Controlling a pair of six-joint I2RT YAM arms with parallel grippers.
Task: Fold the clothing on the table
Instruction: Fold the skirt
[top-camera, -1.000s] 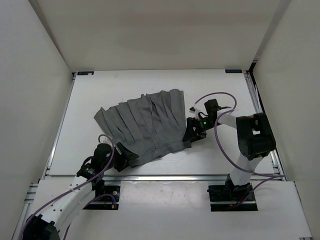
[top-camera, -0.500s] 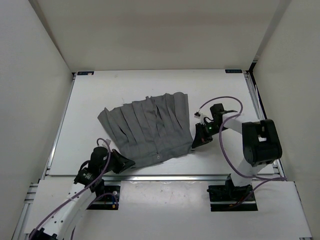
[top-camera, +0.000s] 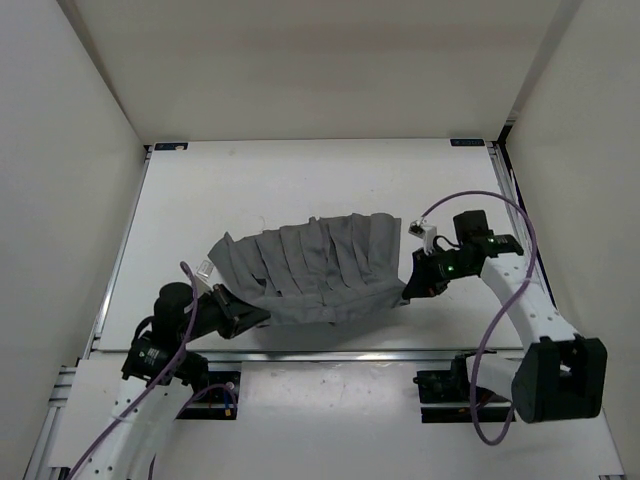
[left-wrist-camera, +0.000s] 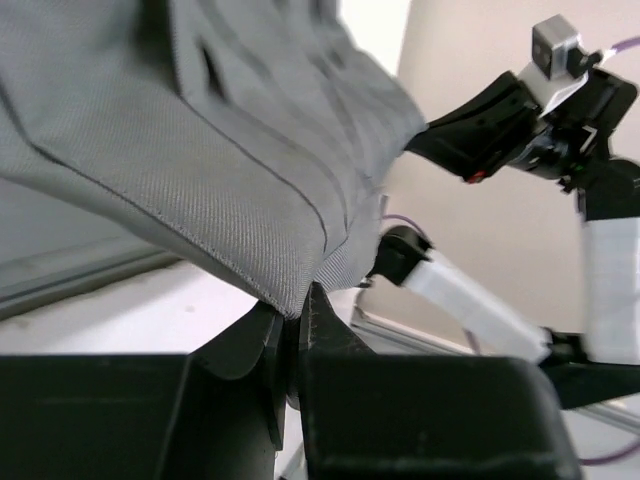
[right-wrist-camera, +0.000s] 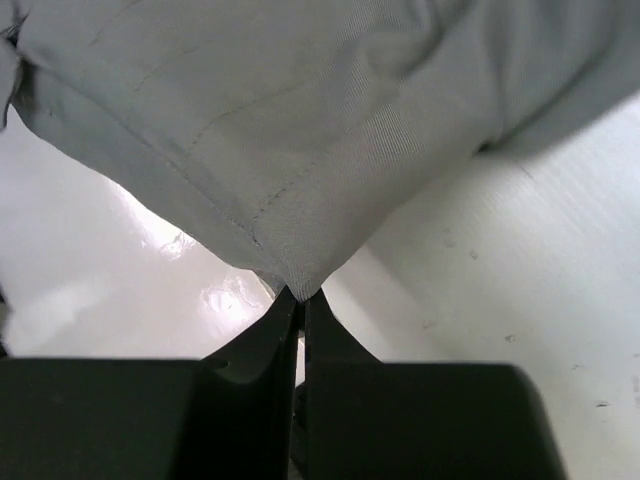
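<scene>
**Pleated garment pinched at both near corners**

The medium-grey pleated fabric garment (top-camera: 310, 268) lies spread across the near half of the large flat white table (top-camera: 300, 175), close to the metal rail (top-camera: 330, 353). The left gripper (top-camera: 243, 312) is clamped on its near left corner. The right gripper (top-camera: 410, 290) is clamped on its near right corner. The cloth sags between them.

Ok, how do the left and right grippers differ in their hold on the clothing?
The left gripper pinches the clothing at its left corner, pointing right; the right gripper pinches its right corner, pointing left. The left gripper sits nearer the table's near edge than the right gripper. Both are shut on the fabric's edge.
</scene>
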